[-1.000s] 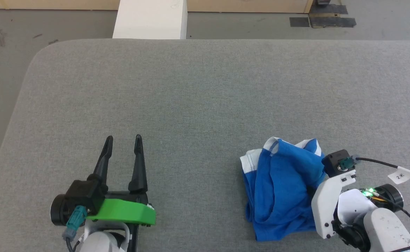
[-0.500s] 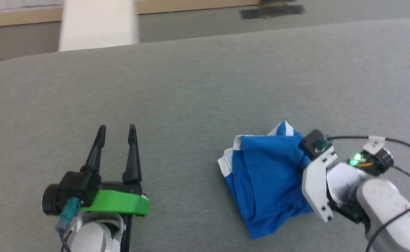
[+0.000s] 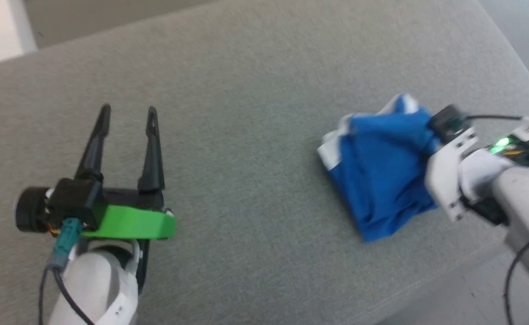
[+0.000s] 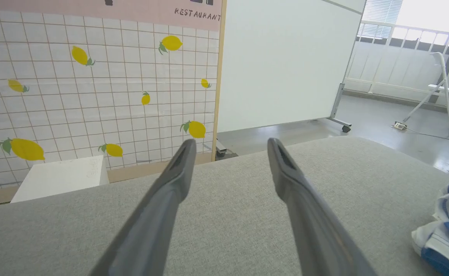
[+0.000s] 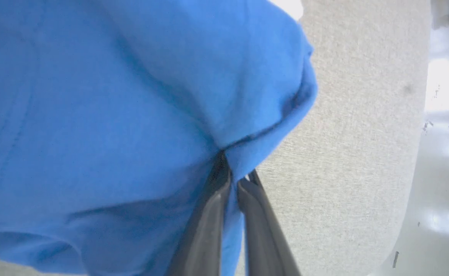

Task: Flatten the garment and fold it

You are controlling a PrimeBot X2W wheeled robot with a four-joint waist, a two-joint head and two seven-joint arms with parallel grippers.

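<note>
Grey fabric-covered tabletop (image 3: 255, 135) stretched under both arms, and a tiled wall with printed lemons (image 4: 94, 76) stood beyond the tips of the left fingers. The left gripper (image 3: 128, 109) held its two fingers spread wide with nothing between them, the garment (image 3: 382, 176) lying well apart off their right side. The right gripper (image 5: 236, 166) had its fingers nearly together, pinching a fold of the blue cloth, which was folded in a compact bundle ahead and left of their tips.
</note>
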